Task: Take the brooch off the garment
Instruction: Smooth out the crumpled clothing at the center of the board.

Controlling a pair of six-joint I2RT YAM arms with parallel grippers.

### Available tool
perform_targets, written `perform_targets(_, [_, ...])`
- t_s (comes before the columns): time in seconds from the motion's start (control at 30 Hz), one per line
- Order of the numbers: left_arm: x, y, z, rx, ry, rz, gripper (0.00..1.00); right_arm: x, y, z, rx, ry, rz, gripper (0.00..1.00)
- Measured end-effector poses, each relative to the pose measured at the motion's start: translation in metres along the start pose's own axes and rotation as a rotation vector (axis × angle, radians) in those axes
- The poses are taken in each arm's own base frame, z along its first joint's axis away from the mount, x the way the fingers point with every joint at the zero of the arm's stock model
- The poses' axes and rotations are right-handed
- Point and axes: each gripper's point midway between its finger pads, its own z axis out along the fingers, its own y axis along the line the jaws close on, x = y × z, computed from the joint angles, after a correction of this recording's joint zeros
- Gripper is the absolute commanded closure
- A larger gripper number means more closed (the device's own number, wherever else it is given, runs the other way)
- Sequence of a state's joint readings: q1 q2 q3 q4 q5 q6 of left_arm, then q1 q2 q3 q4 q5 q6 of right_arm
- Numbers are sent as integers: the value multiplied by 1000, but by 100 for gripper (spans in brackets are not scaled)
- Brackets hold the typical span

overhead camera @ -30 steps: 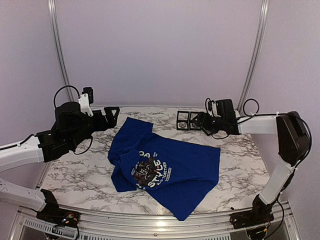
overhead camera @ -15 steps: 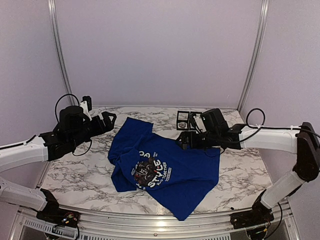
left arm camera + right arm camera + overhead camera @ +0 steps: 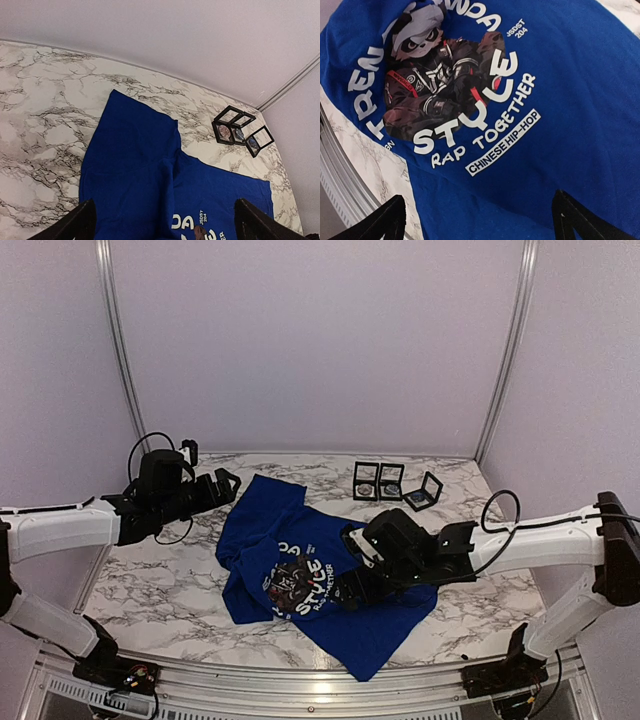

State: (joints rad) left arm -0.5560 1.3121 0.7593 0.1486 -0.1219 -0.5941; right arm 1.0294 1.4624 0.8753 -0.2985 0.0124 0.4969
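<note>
The right tool (image 3: 352, 590) hangs over the T-shirt (image 3: 265, 525), just to the right of the chest print (image 3: 295, 585). In the wrist view its fingers (image 3: 387, 222) stand wide apart with only blue cloth between them, gripping nothing. From there the print lies ahead and to the left, and its lettering runs on a slant across the view.

The left tool (image 3: 228, 483) is also spread wide and empty. It sits beside the shirt's far-left edge, well apart from the print, so the right arm is clearly the nearer one.

The shirt lies across the middle of the counter (image 3: 150, 590). Its long axis runs on a diagonal from the far-left side toward the near-right corner, and the print sits in the near-left part. The brooch itself cannot be picked out: if it is pinned on, it is lost against the busy panda picture, so the next move likely depends on finding it within or beside that print.

The shirt is soft, matte, royal-blue knit. It is creased, and one ridge of folded cloth runs up from the print toward the far edge. It would probably lift and drag along with anything pulled off it.

The print looks smoother, with white letters around a dark panda figure. The counter is hard, glossy white marble pattern with grey veins. Three small boxes (image 3: 391, 481) with stiff black frames and clear windows stand near the far edge, each holding something small.
</note>
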Motion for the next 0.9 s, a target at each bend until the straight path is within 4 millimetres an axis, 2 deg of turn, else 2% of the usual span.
perform_targets(0.2, [2,-11,23,43,41,-11,1,34,13,9,37,75,-73,2])
perform_targets(0.37, [4,-15,34,68,62,-23,1,57,16,16,64,126,-108,6])
perform_targets(0.63, [7,-19,37,96,83,-47,1,78,16,25,98,172,-135,12])
perform_targets(0.77, [8,-16,35,92,84,-56,1,95,14,36,122,218,-160,15])
perform_targets(0.9, [11,-9,33,81,88,-65,1,93,16,42,152,207,-172,25])
